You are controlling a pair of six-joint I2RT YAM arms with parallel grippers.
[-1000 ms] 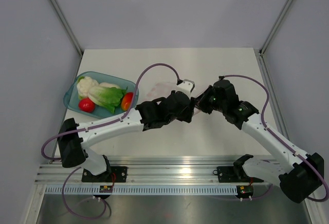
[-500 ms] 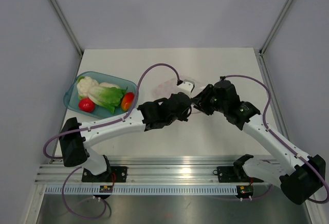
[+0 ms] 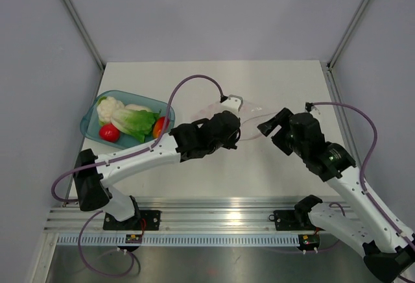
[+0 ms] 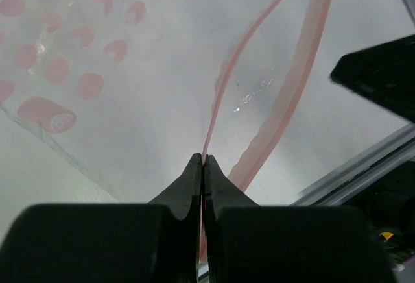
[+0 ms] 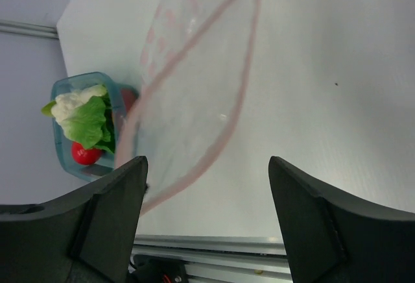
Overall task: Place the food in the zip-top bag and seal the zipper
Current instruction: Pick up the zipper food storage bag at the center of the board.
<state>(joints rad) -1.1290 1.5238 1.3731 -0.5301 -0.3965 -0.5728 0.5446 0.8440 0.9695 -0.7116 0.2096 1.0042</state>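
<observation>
Zip-top bag (image 3: 251, 115), between the grippers, is being partly hidden by the left arm (image 3: 142, 156) in the overhead view and cut off in the left wrist view. One lip of its zipper (image 4: 288, 91) is being pinched by the closed left gripper (image 4: 203, 163). The right gripper (image 5: 207, 163) is being held wide apart, empty, just short of the bag mouth. Food (image 3: 133, 122) is being kept in the bowl (image 3: 87, 126), apart from the bag.
</observation>
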